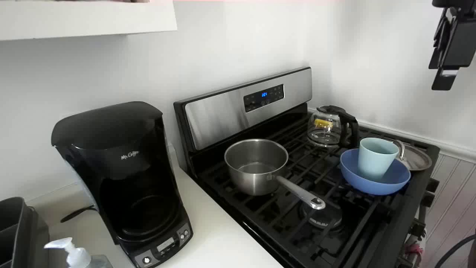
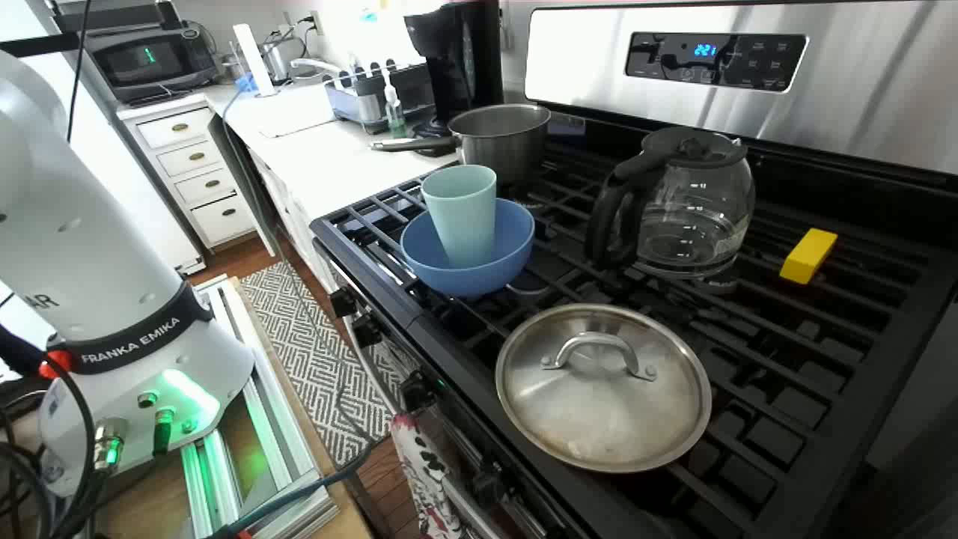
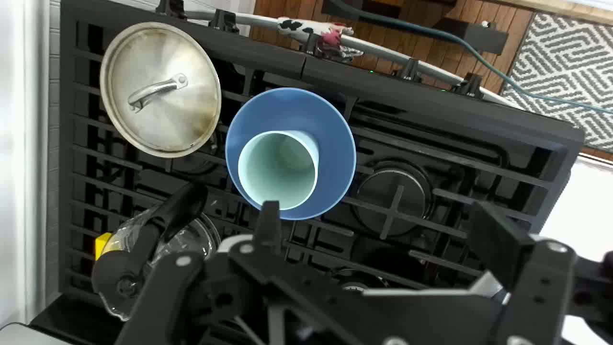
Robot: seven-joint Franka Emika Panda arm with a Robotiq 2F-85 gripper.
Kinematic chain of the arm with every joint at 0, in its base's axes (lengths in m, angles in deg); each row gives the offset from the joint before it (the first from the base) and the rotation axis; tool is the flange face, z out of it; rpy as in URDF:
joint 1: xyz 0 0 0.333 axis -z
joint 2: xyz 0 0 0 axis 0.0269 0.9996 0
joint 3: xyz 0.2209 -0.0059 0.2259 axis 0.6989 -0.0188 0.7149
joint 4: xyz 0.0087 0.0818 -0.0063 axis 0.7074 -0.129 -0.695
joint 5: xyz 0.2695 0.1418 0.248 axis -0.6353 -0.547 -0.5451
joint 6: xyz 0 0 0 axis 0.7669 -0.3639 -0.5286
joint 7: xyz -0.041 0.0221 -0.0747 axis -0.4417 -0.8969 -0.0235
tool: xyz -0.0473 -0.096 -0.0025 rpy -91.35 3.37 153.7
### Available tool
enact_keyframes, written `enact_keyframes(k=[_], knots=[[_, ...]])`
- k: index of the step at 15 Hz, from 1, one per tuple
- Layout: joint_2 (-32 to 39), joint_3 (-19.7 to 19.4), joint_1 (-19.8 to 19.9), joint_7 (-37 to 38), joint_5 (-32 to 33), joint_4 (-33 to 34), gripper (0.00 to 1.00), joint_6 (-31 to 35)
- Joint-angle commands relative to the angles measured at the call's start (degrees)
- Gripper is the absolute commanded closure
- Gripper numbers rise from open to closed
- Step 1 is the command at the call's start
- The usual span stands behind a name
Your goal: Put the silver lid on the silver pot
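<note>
The silver lid (image 2: pixel 599 404) lies flat on the stove grates near the front edge, its arched handle facing up. It also shows in the wrist view (image 3: pixel 163 112), and partly behind the blue bowl in an exterior view (image 1: pixel 418 158). The silver pot (image 1: pixel 256 180) stands upright and uncovered on the grates, at the stove end by the counter. It also shows in an exterior view (image 2: pixel 503 146); I cannot make it out in the wrist view. My gripper (image 3: pixel 373 208) is open and empty, high above the stove. It also shows at the top right of an exterior view (image 1: pixel 444 76).
A blue bowl (image 1: pixel 351 173) holding a light green cup (image 1: pixel 375 160) stands between lid and pot. A glass carafe (image 2: pixel 696 209) and a yellow block (image 2: pixel 808 256) are behind the lid. A black coffee maker (image 1: pixel 119 130) stands on the counter (image 1: pixel 219 230).
</note>
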Motion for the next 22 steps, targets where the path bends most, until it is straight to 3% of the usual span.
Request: enact_keyframes(k=[1,7,8,12,16,19,20,21,22], knots=[[0.08,-0.82,-1.25,0.71,0.59,0.19,0.0,-0.32],[0.08,-0.82,-1.25,0.71,0.59,0.19,0.0,-0.32],[1.07,-1.29,0.18,2.66,0.92,0.99,0.0,0.59],[4.05,-8.33,4.63,4.39,0.73,2.77,0.0,1.68],[10.71,-16.13,10.84,5.97,0.78,3.28,0.0,10.32],[18.81,-19.47,14.03,8.63,-2.06,4.97,0.0,16.59],[19.89,-20.04,14.17,8.93,-4.48,5.97,0.0,16.35],[15.12,-18.64,14.87,6.24,-1.91,2.33,0.0,16.21],[17.18,-19.09,15.24,6.62,-2.83,3.13,0.0,16.71]])
